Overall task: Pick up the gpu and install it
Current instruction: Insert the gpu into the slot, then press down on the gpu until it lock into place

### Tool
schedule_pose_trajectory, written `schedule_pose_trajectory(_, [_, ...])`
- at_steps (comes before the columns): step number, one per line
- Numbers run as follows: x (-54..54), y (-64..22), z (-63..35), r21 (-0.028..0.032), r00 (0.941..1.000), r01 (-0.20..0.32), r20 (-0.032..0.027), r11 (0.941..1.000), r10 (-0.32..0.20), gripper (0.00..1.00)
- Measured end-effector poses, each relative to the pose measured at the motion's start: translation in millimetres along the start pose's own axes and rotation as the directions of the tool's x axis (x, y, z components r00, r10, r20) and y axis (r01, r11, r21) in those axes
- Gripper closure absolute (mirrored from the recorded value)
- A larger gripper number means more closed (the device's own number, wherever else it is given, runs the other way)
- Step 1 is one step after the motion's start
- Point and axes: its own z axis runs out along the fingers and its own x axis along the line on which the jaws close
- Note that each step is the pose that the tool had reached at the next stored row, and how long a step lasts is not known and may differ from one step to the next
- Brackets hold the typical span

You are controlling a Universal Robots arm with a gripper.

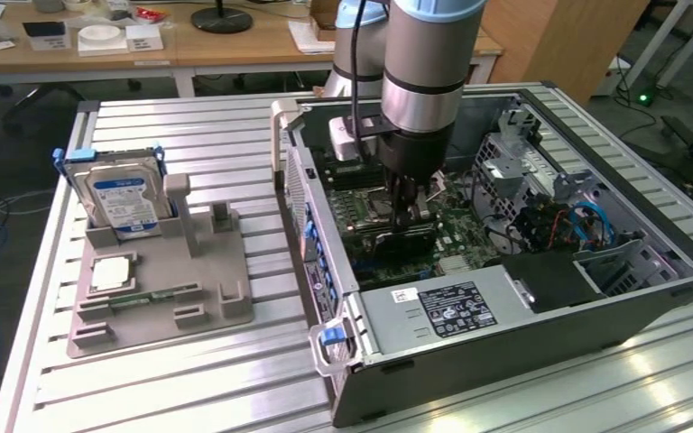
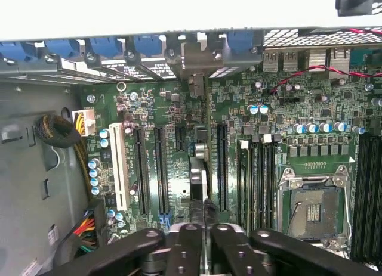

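step: seating card | gripper (image 2: pixel 203 228) pinched on the graphics card (image 2: pixel 199 168), edge-on over a slot (image 2: pixel 197 139) | place: inside the computer case (image 1: pixel 635 298), at 9 o'clock from the processor socket (image 2: pixel 313 210) | advice: keep card upright, bracket aligned with rear opening, press straight down evenly

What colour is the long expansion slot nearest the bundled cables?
White, beside black slots on the motherboard; the white slot shows best in the wrist view.
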Motion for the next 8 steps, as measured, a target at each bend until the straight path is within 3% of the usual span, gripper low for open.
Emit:
schedule_pose_trajectory(2, [0.0,0.0,0.0,0.0001,1.0000,0.000,0.0000,1.0000,0.000,0.90])
schedule_pose_trajectory(8, [0.0,0.0,0.0,0.0000,1.0000,0.000,0.0000,1.0000,0.000,0.90])
